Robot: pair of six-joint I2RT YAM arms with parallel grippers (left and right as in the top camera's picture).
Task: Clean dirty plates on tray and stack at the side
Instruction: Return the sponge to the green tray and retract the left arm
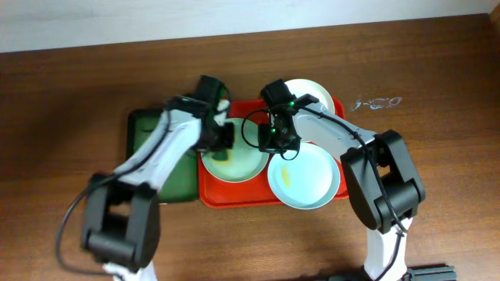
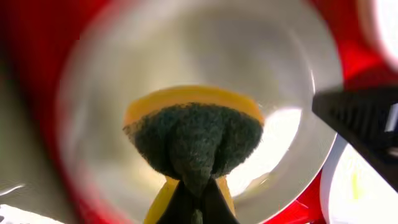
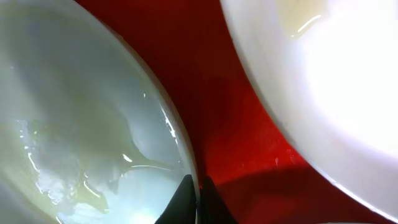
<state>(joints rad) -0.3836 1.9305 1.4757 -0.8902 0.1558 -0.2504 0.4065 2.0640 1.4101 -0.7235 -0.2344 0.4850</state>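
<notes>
The red tray point(image 1: 234, 195) holds two pale mint plates and a cream-white plate point(image 1: 314, 95) at its back right. My left gripper point(image 1: 224, 134) is shut on a yellow sponge with a dark green scouring face point(image 2: 196, 134) and holds it on or just over the left mint plate point(image 1: 238, 162), which fills the left wrist view point(image 2: 186, 43). My right gripper point(image 1: 275, 143) is shut on that plate's right rim point(image 3: 186, 149), one fingertip on each side point(image 3: 198, 186). The plate's surface point(image 3: 74, 112) looks wet and smeared. The second mint plate point(image 1: 306, 178) carries a yellow smear.
A dark green tray point(image 1: 148, 133) lies against the red tray's left side, under my left arm. Another pale plate point(image 3: 323, 74) lies close to the right of my right fingers. Brown tabletop surrounds both trays.
</notes>
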